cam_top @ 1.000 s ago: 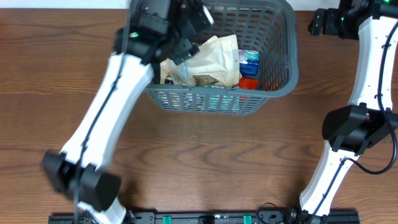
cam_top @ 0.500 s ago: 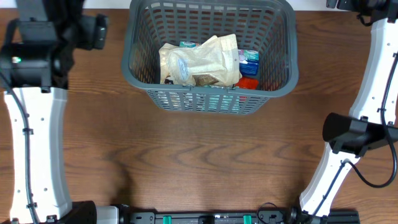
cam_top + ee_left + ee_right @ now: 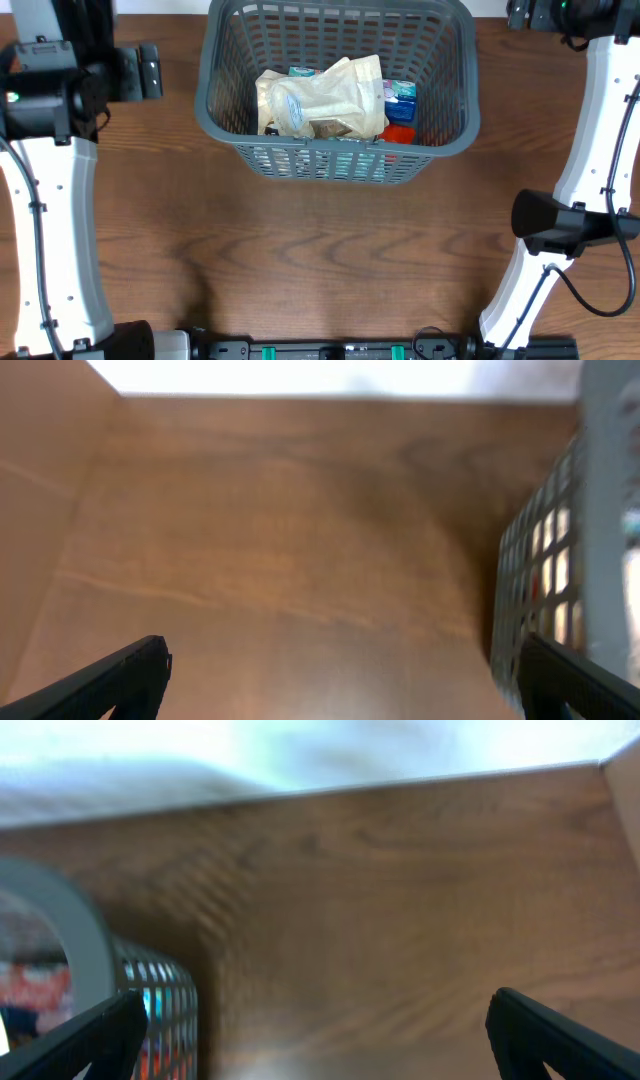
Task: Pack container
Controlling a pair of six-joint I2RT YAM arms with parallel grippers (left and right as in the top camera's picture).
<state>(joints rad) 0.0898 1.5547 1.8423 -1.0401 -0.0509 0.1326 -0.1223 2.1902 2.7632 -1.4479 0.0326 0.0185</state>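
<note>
Upper left, the left arm (image 3: 50,220) holds its jaws spread, empty. The container (image 3: 340,160) sits upper centre, packets (image 3: 320,100) heaped inside; upper right, the right arm (image 3: 603,100) has jaws gaping, empty too. Either swinging inward could clip its rim.

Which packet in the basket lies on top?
The big beige packet, spread across the container's middle; the blue packet and red packet only peek out beside it.

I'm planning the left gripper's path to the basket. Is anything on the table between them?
Nothing visible. In both the overhead and left wrist views, only bare wooden table lies between the left gripper, which is open, and the slotted side wall of the container facing it.
</note>
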